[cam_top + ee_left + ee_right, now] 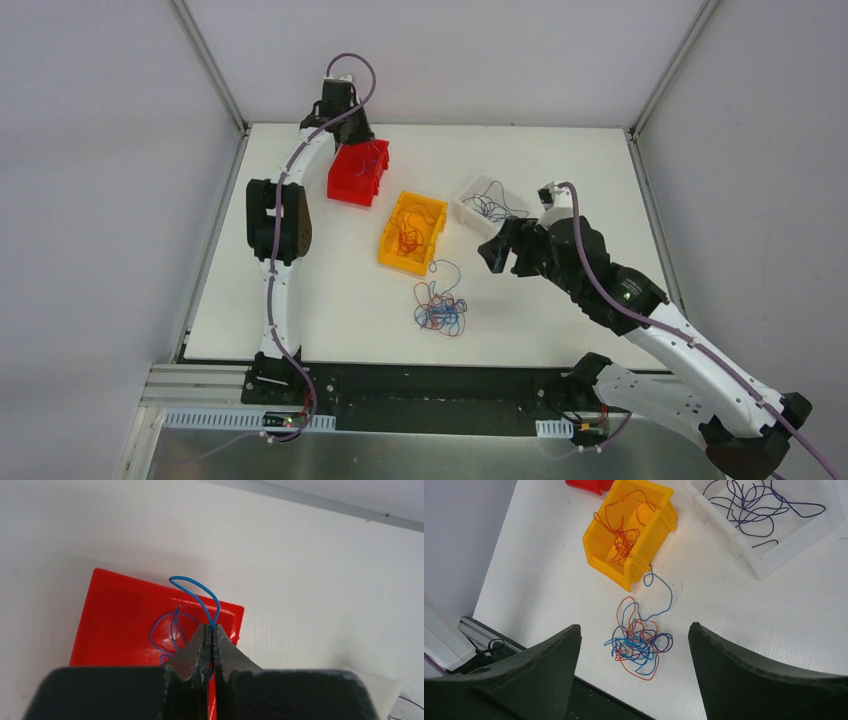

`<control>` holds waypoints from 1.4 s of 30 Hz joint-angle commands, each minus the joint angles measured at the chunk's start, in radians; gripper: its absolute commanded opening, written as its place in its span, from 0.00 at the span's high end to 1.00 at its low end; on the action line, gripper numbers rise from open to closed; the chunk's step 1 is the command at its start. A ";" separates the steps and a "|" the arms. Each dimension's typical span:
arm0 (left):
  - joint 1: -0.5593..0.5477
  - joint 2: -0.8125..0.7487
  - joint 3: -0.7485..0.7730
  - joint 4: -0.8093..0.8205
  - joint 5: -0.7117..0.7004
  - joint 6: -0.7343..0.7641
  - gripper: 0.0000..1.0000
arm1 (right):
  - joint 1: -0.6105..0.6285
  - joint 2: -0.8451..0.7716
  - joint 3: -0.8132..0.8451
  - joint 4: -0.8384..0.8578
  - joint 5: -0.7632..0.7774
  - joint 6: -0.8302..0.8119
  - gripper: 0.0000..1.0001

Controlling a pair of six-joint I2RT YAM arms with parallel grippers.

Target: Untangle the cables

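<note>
**Blue cable (197,587) pinched over red bin (115,615)**

The left gripper (212,642), jaws pressed together, pinches the thin blue cable above the glossy red bin at the far edge of the white table (330,290). The right gripper (634,630) hangs spread wide near the knotted cables (440,310), which lie on open table beside the yellow bin (412,232).

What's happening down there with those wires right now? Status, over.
Left claw shut on a blue cable over the red bin. Right claw open, hovering to the right of the tangled pile. Nothing blocking either.
</note>
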 commanded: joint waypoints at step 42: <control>-0.271 -0.870 -0.733 -0.072 -0.100 0.046 0.10 | -0.050 0.244 -0.058 -0.013 -0.178 0.088 0.17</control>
